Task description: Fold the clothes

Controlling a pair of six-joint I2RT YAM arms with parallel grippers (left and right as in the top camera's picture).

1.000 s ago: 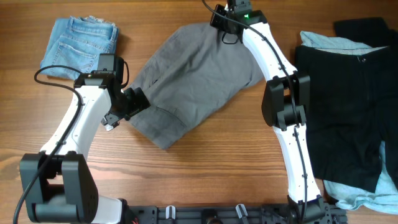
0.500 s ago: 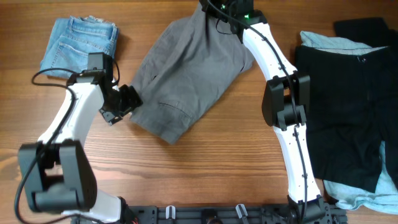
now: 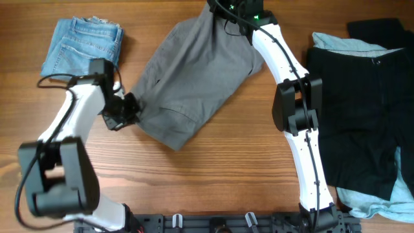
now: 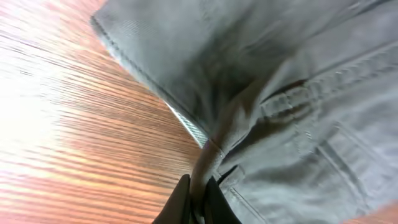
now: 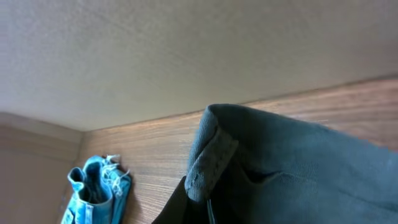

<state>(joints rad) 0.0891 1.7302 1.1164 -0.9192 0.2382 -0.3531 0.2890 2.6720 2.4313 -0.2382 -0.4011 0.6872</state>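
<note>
The left tool [image 3: 133,105], wide a second ago, is now pinching shut on the grey shorts [image 3: 194,77] at their edge, with cloth bunching between its fingers. The right tool [image 3: 218,8] is clamping the shorts' far corner, holding it raised off the tabletop [image 3: 213,181]. Denim shorts [image 3: 81,45] are lying beyond the left tool. Black shorts [image 3: 362,110] are lying well to the right tool's right.

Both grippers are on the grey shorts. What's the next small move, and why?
Probably lift both arms a little and draw them apart to tension the cloth. The left gripper is shut on a pinch of the grey shorts at their left edge, and the right gripper is shut on their far edge. The shorts lie skewed and wrinkled on the table, so they likely need flattening before any fold.
</note>
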